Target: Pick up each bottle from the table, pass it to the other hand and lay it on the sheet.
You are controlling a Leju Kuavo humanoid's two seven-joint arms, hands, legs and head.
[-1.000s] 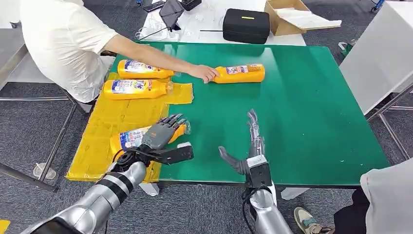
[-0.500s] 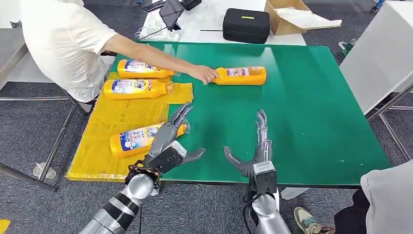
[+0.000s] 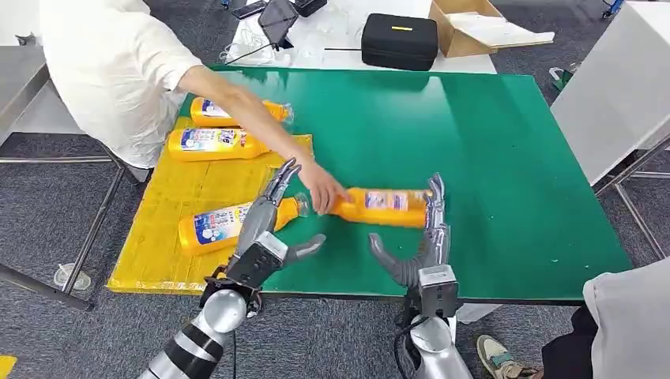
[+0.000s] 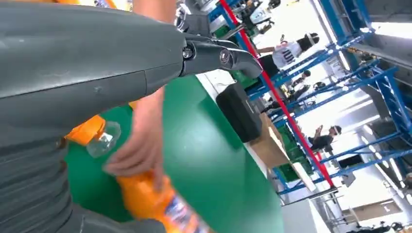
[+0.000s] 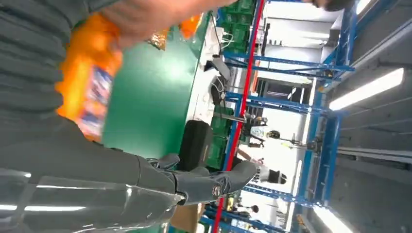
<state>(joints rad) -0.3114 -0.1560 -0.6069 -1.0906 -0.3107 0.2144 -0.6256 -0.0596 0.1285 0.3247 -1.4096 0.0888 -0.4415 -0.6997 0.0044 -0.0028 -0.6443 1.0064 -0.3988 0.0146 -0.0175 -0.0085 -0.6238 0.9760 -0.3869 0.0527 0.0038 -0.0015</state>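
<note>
Three orange plastic bottles point(image 3: 217, 140) lie on the yellow sheet point(image 3: 170, 237). The left hand point(image 3: 269, 225) hovers empty, fingers spread. A person's hand point(image 3: 322, 189) moves a fourth orange bottle point(image 3: 379, 207) over the green table point(image 3: 506, 158), below the empty, spread right hand point(image 3: 427, 245).

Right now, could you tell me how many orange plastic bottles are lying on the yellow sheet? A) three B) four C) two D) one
A: three orange bottles lie on the yellow sheet, while the fourth bottle is being moved toward the robot by a person's hand.
</note>
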